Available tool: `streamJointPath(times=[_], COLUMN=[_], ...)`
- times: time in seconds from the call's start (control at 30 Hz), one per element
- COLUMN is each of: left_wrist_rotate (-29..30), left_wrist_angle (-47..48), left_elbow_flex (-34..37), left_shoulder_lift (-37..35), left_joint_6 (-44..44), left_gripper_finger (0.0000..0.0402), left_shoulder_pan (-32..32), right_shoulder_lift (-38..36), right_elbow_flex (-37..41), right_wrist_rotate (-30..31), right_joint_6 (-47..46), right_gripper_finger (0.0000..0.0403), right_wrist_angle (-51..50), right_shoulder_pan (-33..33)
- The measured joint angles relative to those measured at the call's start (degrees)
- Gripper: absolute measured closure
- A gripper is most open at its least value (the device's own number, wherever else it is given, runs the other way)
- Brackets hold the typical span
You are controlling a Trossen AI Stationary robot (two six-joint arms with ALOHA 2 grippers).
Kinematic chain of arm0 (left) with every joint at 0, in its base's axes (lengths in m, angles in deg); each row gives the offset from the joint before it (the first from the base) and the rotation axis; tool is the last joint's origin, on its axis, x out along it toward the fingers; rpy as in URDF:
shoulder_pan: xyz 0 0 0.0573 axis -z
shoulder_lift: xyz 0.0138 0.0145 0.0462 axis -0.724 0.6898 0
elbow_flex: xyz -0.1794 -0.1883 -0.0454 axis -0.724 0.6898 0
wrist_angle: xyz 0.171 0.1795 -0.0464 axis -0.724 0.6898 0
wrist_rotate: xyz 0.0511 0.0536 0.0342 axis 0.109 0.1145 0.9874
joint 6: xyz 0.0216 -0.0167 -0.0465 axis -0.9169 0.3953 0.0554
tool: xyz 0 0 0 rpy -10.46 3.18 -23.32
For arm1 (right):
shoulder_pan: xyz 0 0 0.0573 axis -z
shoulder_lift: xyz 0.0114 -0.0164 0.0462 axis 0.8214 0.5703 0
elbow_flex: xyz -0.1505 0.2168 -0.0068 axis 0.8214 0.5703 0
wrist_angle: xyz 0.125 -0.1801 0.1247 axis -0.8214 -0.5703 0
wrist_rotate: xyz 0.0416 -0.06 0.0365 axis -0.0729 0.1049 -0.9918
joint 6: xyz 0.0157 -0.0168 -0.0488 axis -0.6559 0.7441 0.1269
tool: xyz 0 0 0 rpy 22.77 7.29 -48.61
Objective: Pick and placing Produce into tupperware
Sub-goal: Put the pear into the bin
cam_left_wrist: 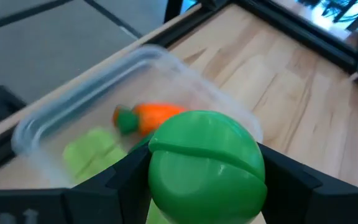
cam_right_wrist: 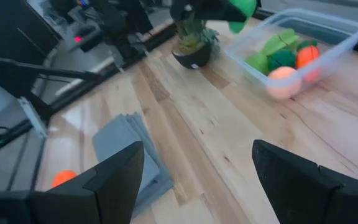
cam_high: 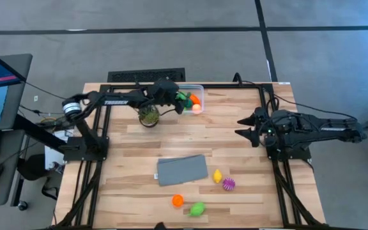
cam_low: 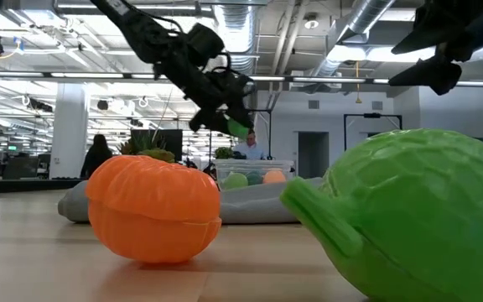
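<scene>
While gripped, green produce [cam_left_wrist: 205,165] (round), left end effector [cam_left_wrist: 197,180], above tupperware [cam_left_wrist: 55,121]

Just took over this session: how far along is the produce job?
Several pieces already sit in the tupperware. The left gripper holds a round green piece above it. Four remain on the table: yellow, spiky purple, orange, green. The right gripper waits open.

— What is cut off? In the low view, the green toy vegetable [cam_low: 409,218] runs off the frame at 4 o'clock.

— And hidden? In the left wrist view, the green ball [cam_left_wrist: 205,167] screens the tub [cam_left_wrist: 61,115] floor at 5 o'clock; a pale green piece [cam_left_wrist: 92,152] inside stays too blurred to name.
</scene>
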Motion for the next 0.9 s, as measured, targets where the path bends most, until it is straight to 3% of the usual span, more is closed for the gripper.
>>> streamJointPath(times=[0.13,0.5,0.9], left_wrist_rotate=[-1.9,-3.4,-4.3], left_wrist_angle=[2.2,21.3,28.9], left_elbow_flex=[-6.8,-26.4,-28.9], left_shoulder_lift=[5.5,19.2,20.2], left_joint_6=[-1.3,-7.0,-6.4], left_gripper_finger=[0.018,0.018,0.0179], left_shoulder_pan=[-1.6,-3.3,-5.0], right_shoulder_lift=[1.1,3.5,3.5], right_elbow_flex=[0.0,0.0,0.0], right_wrist_rotate=[0.0,0.0,0.0], right_joint_6=[-0.5,-1.0,-0.1], right_gripper_finger=[0.0081,0.0081,0.0081], right_wrist_angle=[0.0,0.0,-0.5], right_shoulder_pan=[0.0,-0.1,0.0])
